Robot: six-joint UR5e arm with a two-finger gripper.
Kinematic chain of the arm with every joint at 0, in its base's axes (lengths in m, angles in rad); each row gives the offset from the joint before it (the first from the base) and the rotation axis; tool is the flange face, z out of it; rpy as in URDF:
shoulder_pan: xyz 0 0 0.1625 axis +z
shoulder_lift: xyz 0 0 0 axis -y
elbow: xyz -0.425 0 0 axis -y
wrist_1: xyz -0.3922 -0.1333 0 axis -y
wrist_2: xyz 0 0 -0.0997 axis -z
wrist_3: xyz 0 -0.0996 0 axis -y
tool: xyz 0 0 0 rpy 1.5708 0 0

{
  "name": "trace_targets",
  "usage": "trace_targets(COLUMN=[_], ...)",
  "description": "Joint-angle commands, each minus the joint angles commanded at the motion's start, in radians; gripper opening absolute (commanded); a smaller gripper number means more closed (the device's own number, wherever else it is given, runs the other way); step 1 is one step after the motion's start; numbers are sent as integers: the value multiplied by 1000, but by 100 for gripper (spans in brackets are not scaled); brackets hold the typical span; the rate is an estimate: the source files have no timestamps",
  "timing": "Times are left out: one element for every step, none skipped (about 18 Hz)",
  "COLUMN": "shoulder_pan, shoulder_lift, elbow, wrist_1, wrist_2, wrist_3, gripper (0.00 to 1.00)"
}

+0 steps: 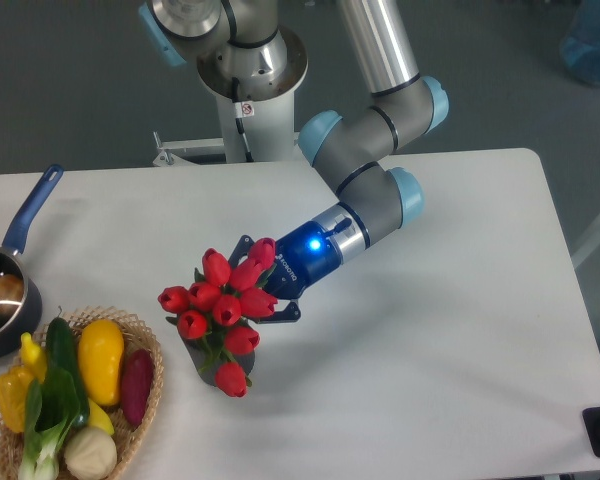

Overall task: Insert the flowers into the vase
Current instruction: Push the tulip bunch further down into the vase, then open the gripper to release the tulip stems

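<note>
The flowers [223, 305], a bunch of red tulips with closed buds and green leaves, stand in the middle of the table. Their stems run down into the vase [193, 353]. Only a dark grey part of the vase's rim and side shows under the buds. My gripper [263, 283] reaches in from the upper right, with a blue light on its wrist. Its two jaws stand on either side of the bunch at its upper right and look shut on it. The buds hide the fingertips and the stems. The bunch leans toward the gripper.
A wicker basket [150, 345] with yellow, green and purple vegetables stands at the front left, close to the vase. A blue-handled saucepan [5, 300] sits at the left edge. The arm's base [250, 70] stands at the back of the white table [430, 380].
</note>
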Motion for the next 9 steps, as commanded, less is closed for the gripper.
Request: trace_targets(shoulder_pan=[0, 0, 0, 0, 2, 2, 2, 3, 5], shoulder_lift=[-2, -2, -2, -2, -2, 0, 0, 0, 0], elbow=[0, 0, 0, 0, -2, -2, -3, -8, -8], wrist_1=[0, 0, 0, -2, -2, -2, -2, 0, 0], wrist_2=[0, 0, 0, 3, 6, 9, 11, 11, 11], wrist_3=[2, 6, 12, 15, 17, 17, 17, 18, 18], gripper=[20, 25, 31, 48, 63, 84, 100, 100, 100])
